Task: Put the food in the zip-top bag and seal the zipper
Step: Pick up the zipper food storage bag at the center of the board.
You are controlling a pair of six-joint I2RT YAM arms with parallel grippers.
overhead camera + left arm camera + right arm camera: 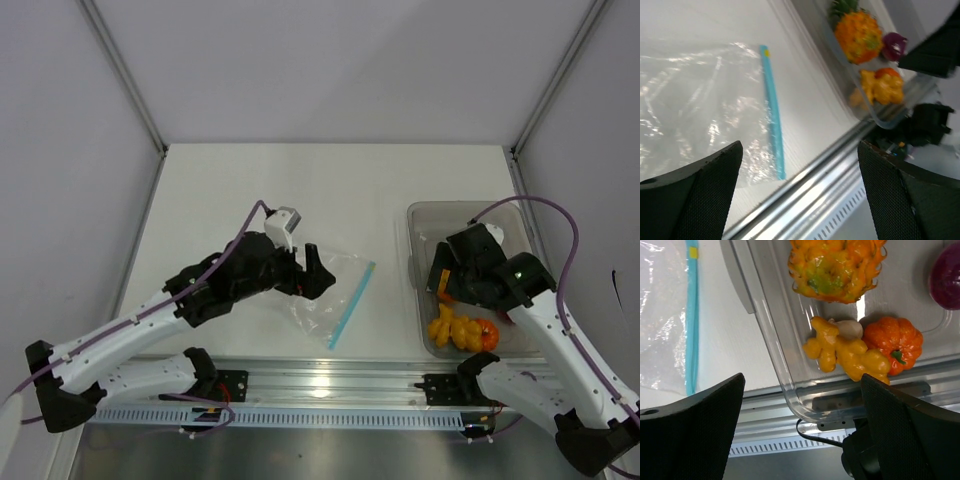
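Observation:
The zip-top bag (pixel 325 290) lies flat and crinkled on the white table, its teal zipper (pixel 352 304) along the right edge. My left gripper (pixel 318 272) hovers over the bag's left part, open and holding nothing. The left wrist view shows the bag (pixel 690 100) and zipper (pixel 772 120) beyond the open left gripper (pixel 800 195). The food sits in the grey bin: a pineapple (pixel 832 265), a lumpy yellow-orange piece (pixel 845 352), a red-orange pumpkin (pixel 895 342) and a purple round one (pixel 947 277). My right gripper (pixel 443 275) hangs open over the bin's left side, empty (pixel 802 430).
The translucent grey bin (pixel 420 215) stands at the right of the table, its near-left corner (pixel 785 385) close to the metal rail (pixel 330 380) along the table's front edge. A small pale piece (pixel 850 329) rests against the lumpy food. Grey walls enclose the table.

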